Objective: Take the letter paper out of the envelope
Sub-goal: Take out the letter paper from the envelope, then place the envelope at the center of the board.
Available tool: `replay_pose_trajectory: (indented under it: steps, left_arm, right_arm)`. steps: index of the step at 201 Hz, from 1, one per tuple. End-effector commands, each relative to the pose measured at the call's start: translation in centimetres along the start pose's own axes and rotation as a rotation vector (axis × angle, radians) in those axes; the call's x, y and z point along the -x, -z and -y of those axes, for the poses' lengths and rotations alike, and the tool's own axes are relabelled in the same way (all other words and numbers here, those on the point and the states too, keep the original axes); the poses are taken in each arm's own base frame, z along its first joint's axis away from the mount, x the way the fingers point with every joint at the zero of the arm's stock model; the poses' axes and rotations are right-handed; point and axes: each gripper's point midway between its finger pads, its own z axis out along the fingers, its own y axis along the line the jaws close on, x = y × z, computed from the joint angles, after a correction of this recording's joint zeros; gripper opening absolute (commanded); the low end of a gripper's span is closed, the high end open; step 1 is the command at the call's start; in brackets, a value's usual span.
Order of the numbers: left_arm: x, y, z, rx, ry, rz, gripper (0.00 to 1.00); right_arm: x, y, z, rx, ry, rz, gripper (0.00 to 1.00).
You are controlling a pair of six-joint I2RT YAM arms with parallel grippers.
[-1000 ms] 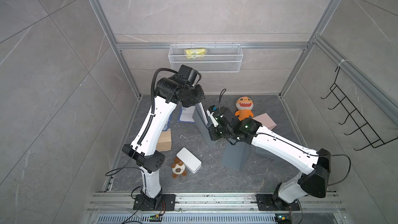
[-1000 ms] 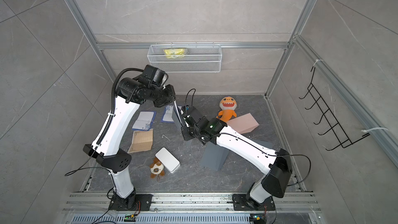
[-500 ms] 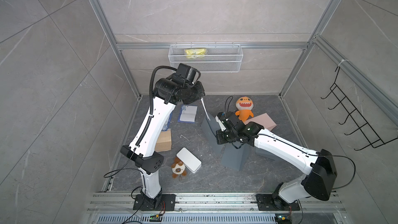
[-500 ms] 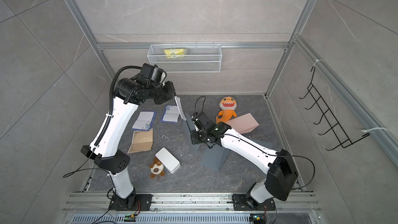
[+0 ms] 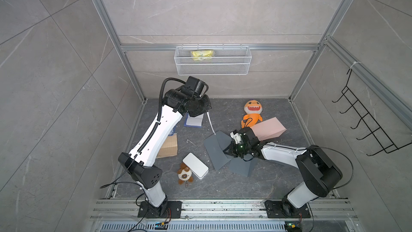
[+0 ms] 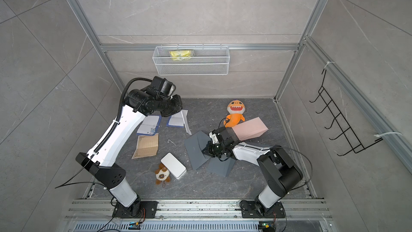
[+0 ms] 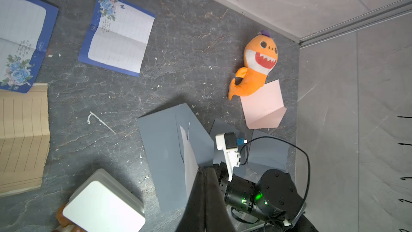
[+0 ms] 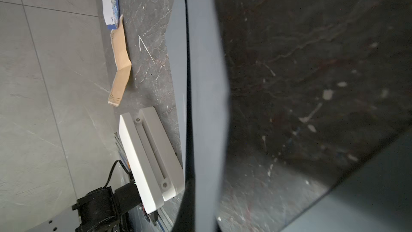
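Both top views show the left gripper (image 5: 206, 110) pinching the light, floppy letter paper (image 5: 210, 122) by its top edge, its lower tip just over the grey envelope (image 5: 215, 152), which the right gripper (image 5: 229, 151) clamps; in the left wrist view the letter paper (image 7: 189, 152) hangs limp and edge-on; in the right wrist view the grey envelope (image 8: 200, 85) bows, so it is probably flimsy.

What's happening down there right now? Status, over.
Left gripper shut on letter paper, raised. Right gripper shut on grey envelope, held low. Paper tip near envelope mouth. Nothing blocking.
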Motion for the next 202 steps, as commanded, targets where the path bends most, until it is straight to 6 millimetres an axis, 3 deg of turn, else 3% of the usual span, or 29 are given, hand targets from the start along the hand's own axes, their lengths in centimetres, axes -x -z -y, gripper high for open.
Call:
replay_pose_trajectory:
  steps: [1, 16, 55, 79, 114, 134, 170, 202]
  left_arm:
    - [0.5, 2.6, 0.4, -0.058, -0.01, 0.058, 0.0]
    - [0.3, 2.5, 0.1, -0.053, -0.01, 0.06, 0.0]
    - [-0.2, 1.7, -0.1, -0.063, -0.017, 0.05, 0.0]
    - [-0.9, 0.8, 0.1, -0.072, -0.02, 0.006, 0.0]
    - [-1.1, 0.0, -0.2, -0.069, -0.004, -0.039, 0.0]
    - [-0.7, -0.1, -0.7, -0.082, 0.031, -0.064, 0.0]
    - [0.7, 0.3, -0.9, -0.142, 0.118, -0.105, 0.0]
    - [2.9, 0.9, -0.4, -0.273, 0.223, -0.095, 0.0]
  right_arm:
    - [-0.2, -0.3, -1.0, 0.041, 0.01, -0.04, 0.0]
    - [-0.5, -0.3, 0.3, -0.012, 0.008, -0.054, 0.03]
    - [-0.9, 0.0, 3.0, -0.144, 0.021, -0.097, 0.24]
    - [-0.7, 0.8, 3.8, -0.223, 0.051, -0.108, 0.36]
    - [0.0, 2.6, 3.9, -0.317, 0.097, -0.085, 0.41]
    - [0.9, 4.3, 2.3, -0.33, 0.136, -0.031, 0.44]
    - [3.1, 7.9, -2.5, -0.254, 0.16, 0.127, 0.56]
    - [5.1, 10.7, -8.1, -0.032, 0.047, 0.289, 0.69]
